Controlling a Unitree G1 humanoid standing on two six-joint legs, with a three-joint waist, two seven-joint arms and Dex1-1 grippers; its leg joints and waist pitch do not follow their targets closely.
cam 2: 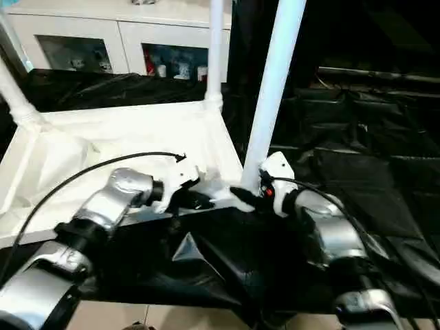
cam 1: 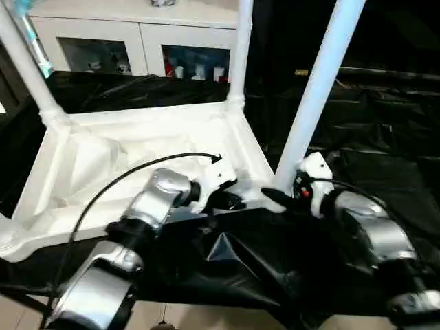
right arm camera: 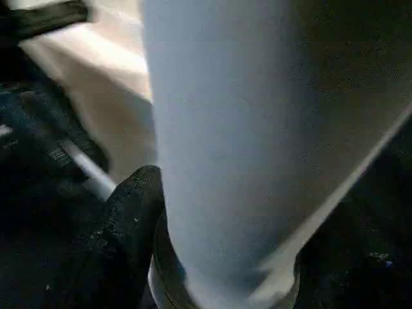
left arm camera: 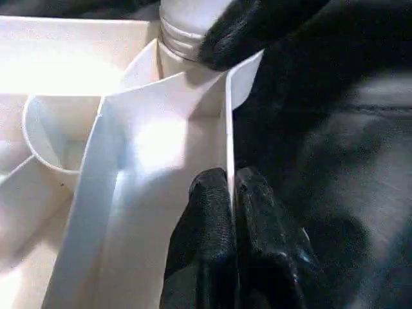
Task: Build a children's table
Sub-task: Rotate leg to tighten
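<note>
Nearest the camera, two silver forearms come up from the bottom of the frame over the counter [cam 1: 385, 158], which is draped in black sheeting. The left gripper [cam 1: 223, 199], just left of centre, has its fingers [left arm camera: 212, 238] pinched tight on the thin near wall of the tabletop [cam 1: 137, 151]; in the left wrist view the white edge runs straight between the two black pads. A black cable [cam 1: 137, 172] loops from that wrist back down the arm.

Over at centre right, the right gripper [cam 1: 275, 197] is at the foot of the near leg [cam 1: 320, 86]. Its fingers [right arm camera: 132, 219] stand wide, one to either side of the white tube right at its base; whether they press on the leg, I can't tell.

The tabletop lies upside down across the left half of the frame, ribbed underside up, on the black sheeting. That near leg rises from its near right corner socket, leaning toward the upper right. Further back, a second leg [cam 1: 240, 48] stands at the far right corner, and a third [cam 1: 27, 69] at the far left.

Along the top of the frame sits a white cabinet [cam 1: 137, 34] with glass doors.
</note>
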